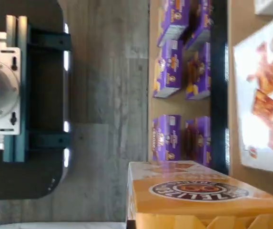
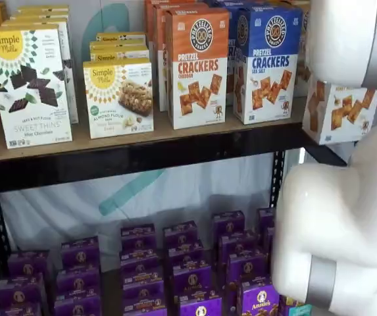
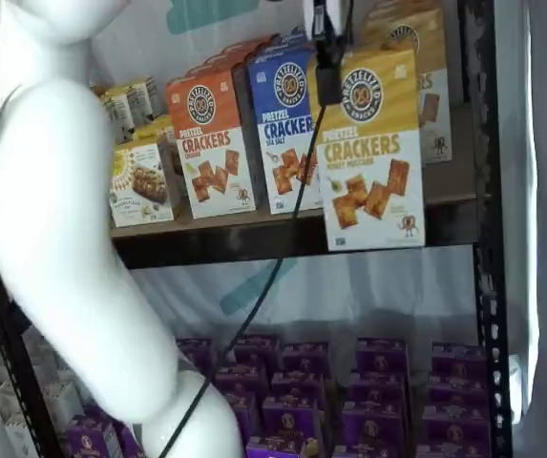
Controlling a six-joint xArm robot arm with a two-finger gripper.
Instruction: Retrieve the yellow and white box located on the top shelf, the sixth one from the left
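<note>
The yellow and white box hangs in front of the top shelf, its base level with the shelf's front edge. My gripper comes down from above and is shut on the box's top; one black finger shows against its face with the cable beside it. In a shelf view only the box's white lower half shows, past the right end of the top shelf, with the white arm over the rest. The wrist view shows its mustard-yellow top and round logo close up.
An orange-topped cracker box and a blue-topped one stand on the shelf beside Simple Mills boxes. Another yellow box stands behind. Purple boxes fill the lower level. The white arm and a black rack post are near.
</note>
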